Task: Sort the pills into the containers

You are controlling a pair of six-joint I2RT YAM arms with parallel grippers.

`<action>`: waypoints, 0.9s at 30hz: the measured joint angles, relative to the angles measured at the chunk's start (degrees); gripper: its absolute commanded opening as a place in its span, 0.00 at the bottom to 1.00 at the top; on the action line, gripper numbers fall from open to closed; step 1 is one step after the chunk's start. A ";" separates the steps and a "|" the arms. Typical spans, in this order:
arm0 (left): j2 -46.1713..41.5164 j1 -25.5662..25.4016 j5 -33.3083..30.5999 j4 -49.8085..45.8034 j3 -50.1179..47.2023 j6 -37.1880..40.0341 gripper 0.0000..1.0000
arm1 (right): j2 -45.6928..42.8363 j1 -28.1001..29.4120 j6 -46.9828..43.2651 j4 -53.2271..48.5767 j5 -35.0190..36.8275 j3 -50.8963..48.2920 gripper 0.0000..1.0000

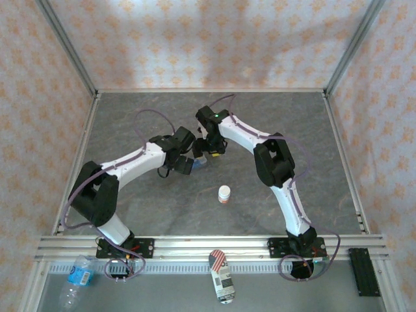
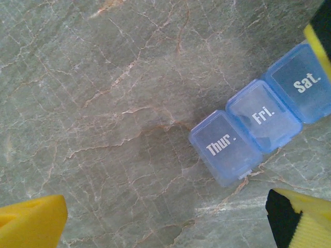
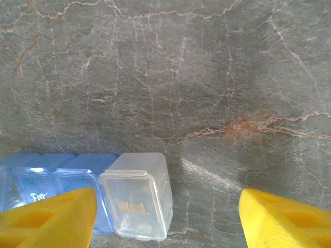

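Grey, brown-veined stone-look tabletop (image 1: 162, 218) down below, boxed in by pale peach wall panels with orange flower print (image 1: 214, 39). Silver aluminium corner posts (image 1: 68, 45) slanting up, ribbed aluminium rail (image 1: 214, 242) along the near edge. Soft, even light, faint shadows.

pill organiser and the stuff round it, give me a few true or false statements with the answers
1. In the left wrist view the pill organiser shows lids marked Thur., Fri. and Sat. True.
2. The Wed. compartment is blue like its neighbours. False: it is clear and colourless, next to the blue ones.
3. The left gripper has its fingers clamped on the pill organiser. False: they stand wide apart and clear of it.
4. The white bottle stands upright by itself on the table, apart from the pill organiser. True.
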 measured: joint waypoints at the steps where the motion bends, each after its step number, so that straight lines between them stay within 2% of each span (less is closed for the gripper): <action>1: 0.28 0.00 -0.04 0.20 -0.13 0.00 1.00 | 0.02 0.00 0.00 0.00 0.09 0.00 0.72; 27: 4.46 0.37 -3.28 2.93 -0.24 -0.07 1.00 | 0.59 0.57 0.17 0.90 1.66 -0.22 0.72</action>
